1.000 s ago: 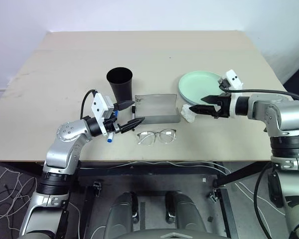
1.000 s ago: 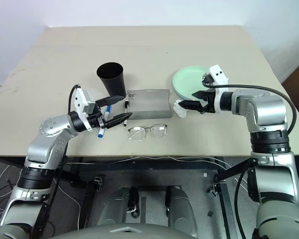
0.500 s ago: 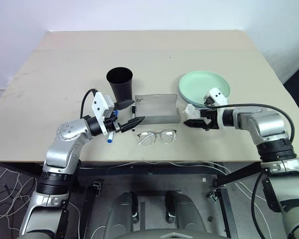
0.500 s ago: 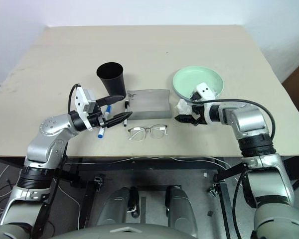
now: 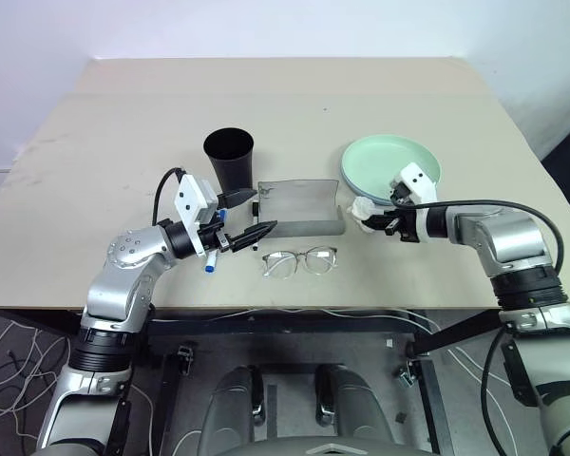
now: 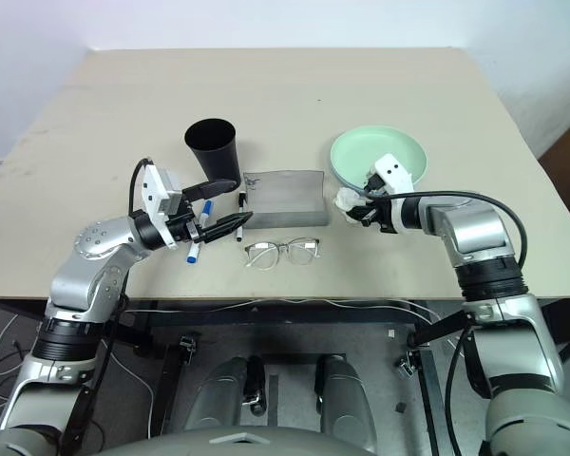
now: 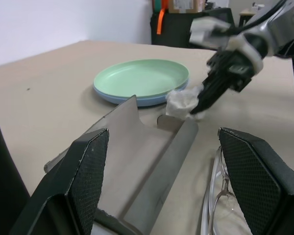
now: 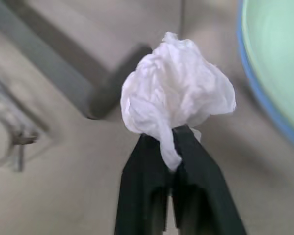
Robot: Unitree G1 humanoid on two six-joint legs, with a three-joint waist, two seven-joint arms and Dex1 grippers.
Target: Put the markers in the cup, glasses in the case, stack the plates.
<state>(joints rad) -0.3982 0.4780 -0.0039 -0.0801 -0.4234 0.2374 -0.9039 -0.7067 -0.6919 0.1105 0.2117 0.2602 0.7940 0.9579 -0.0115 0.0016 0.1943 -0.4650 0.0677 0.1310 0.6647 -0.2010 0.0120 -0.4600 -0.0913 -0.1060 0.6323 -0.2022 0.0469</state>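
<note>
Right tool [image 8: 172, 134] pressed together, pinching the crumpled white paper wad [image 8: 179, 100] at center-right of frame, just beside the stacked mint green plate [image 5: 391, 161] on light blue plate [image 7: 132, 100]. Paper looks light and soft, easy to hold by a fold. Left tool [image 5: 245, 217] spread, empty, near the open grey rectangular case [image 5: 299, 206]. Thin wire-framed glasses [image 5: 298, 260] lie below the case on the beige surface [image 5: 123, 114]; probably fragile and slippery, best taken at the bridge. Tall black tapered cup [image 5: 229, 160] stands upright, left of center.

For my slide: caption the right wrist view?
Shut right gripper pinching crumpled white paper beside stacked plates.
</note>
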